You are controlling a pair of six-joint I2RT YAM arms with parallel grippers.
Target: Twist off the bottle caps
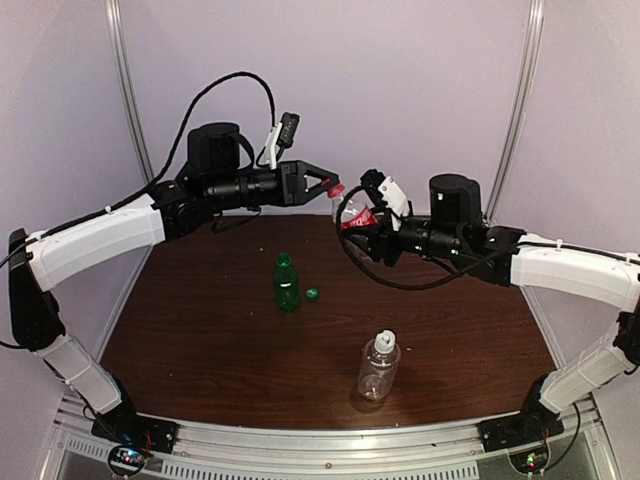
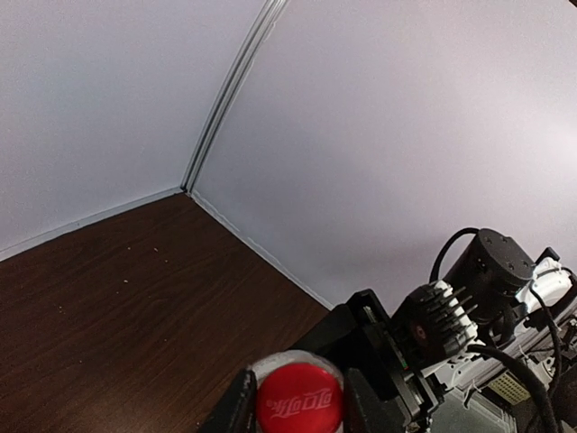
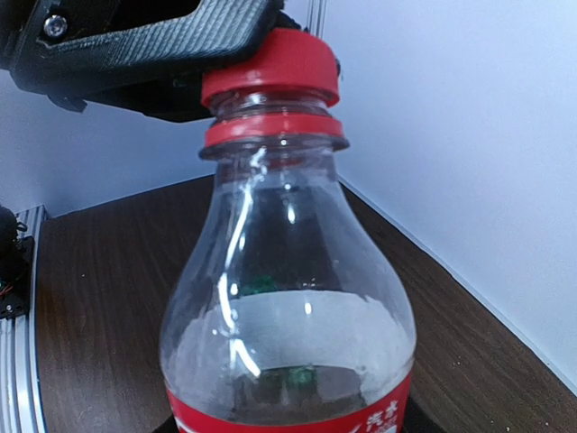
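One of three caps is off. The green cap (image 1: 312, 294) lies on the bench (image 1: 200, 330) just beside the green bottle (image 1: 287, 283), which stands upright with its neck bare.

The second is in hand. The red-label bottle (image 3: 288, 307) is held up off the bench toward the back, between the two arms. The right gripper (image 1: 365, 222) is closed on its body, and the left gripper (image 1: 330, 187) is pinched nearly shut on the red cap (image 3: 270, 68). In the right wrist view that cap sits on the neck a little above its red ring, with some thread showing between. It looks partly loosened, though how far it has turned cannot be told. It is not off yet.

The third is untouched. The ribbed clear bottle (image 1: 378, 372) stands near the front of the bench with its white-grey cap (image 1: 385, 341) on, well apart from both grippers.

What is left, then, is finishing the red cap, setting that bottle down, and doing the white-grey one.
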